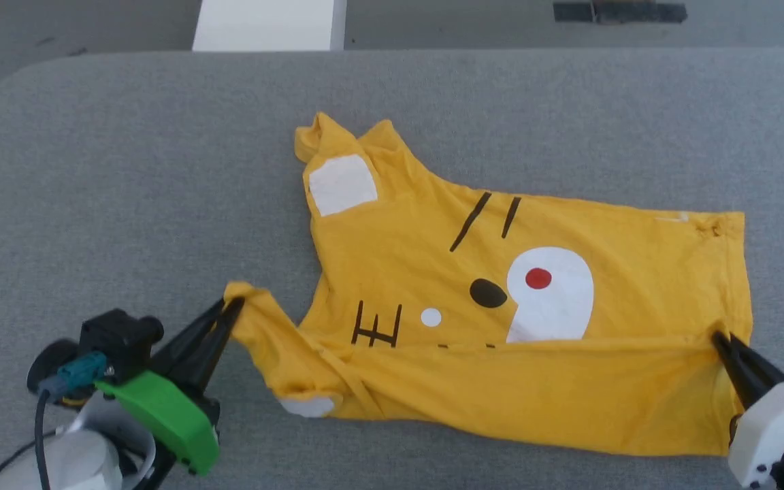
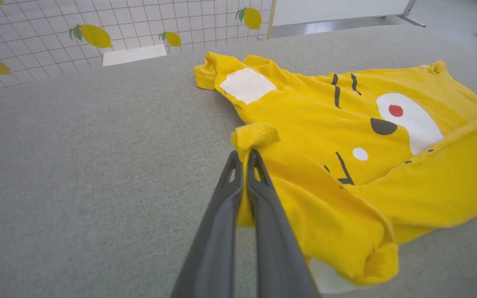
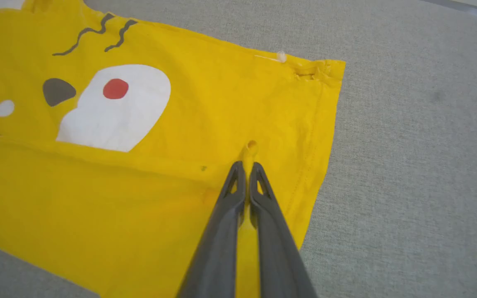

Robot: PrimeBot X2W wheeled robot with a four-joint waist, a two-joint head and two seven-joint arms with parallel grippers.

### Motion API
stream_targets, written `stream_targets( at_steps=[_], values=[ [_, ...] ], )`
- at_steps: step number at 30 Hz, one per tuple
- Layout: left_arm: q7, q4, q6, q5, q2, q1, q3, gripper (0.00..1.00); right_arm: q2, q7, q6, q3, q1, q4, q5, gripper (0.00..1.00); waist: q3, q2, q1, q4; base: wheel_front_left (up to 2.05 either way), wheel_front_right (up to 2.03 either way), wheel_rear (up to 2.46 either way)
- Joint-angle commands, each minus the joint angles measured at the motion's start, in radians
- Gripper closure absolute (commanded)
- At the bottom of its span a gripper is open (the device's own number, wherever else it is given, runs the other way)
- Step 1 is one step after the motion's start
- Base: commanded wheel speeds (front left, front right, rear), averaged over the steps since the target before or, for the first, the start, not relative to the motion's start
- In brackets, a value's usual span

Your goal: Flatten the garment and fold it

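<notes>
- While its two long dark fingers are pressing together with barely a slit between them, the left gripper [image 1: 232, 307] is pinching a bunched yellow tip of cloth, probably a sleeve end, toward the front-left of the grey fabric-covered table [image 1: 126, 170]. The rest of the cloth is lying to this gripper's right and beyond it.
- The small bright yellow short-sleeved T-shirt [image 1: 419, 245] with the cartoon face print is lying across the middle and right of the table. Its long axis is running left to right, from one gripper to the other, and its near edge is coming close to the table's front edge.
- A front strip of the shirt is lying doubled over the print and hiding the bottom of the large white patch [image 1: 555, 292]. The crease is running roughly between the two gripper tips.
- By count, one shirt and two grippers are showing, and on the print one red dot [image 1: 538, 278] and one black dot [image 1: 487, 292].
- The right gripper [image 1: 722, 338] is closing fully on a small ridge of yellow cloth just inside the right hem, at the right end of that crease.
- Each arm is nearest its own end, so the coming move is probably each gripper opening and letting go of the cloth at its own end.
</notes>
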Motion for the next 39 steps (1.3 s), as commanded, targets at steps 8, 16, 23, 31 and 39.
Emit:
stream_targets(
  at_steps=[8, 16, 23, 31, 39],
  values=[
    [-0.046, 0.142, -0.082, 0.022, -0.093, -0.086, -0.003, 1.00, -0.007, -0.026, -0.002, 0.041, -0.122, 0.080, -0.039, 1.00, 0.104, 0.0000, 0.0001, -0.027, 0.00, 0.00, 0.00],
    [-0.049, 0.290, -0.155, -0.009, -0.180, -0.128, -0.019, 0.63, 0.003, -0.045, -0.002, 0.085, -0.187, 0.174, -0.035, 1.00, 0.131, 0.0000, 0.0001, -0.029, 0.00, 0.00, 0.00],
    [-0.064, 0.340, -0.183, -0.043, -0.221, -0.133, -0.007, 0.00, 0.011, -0.045, -0.002, 0.095, -0.199, 0.222, -0.012, 0.00, 0.114, 0.0000, 0.0001, -0.029, 0.00, 0.00, 0.00],
    [-0.097, 0.265, -0.138, -0.055, -0.255, -0.034, 0.100, 0.00, 0.039, -0.098, -0.002, 0.037, -0.143, 0.164, -0.008, 0.00, 0.022, 0.0000, 0.0001, -0.019, 0.00, 0.00, 0.00],
    [-0.099, 0.062, -0.028, 0.124, -0.345, 0.204, 0.389, 0.00, 0.208, -0.244, -0.002, -0.141, -0.032, 0.015, -0.141, 0.00, -0.054, 0.0000, 0.0001, -0.002, 0.00, 0.00, 0.00]
  ],
)
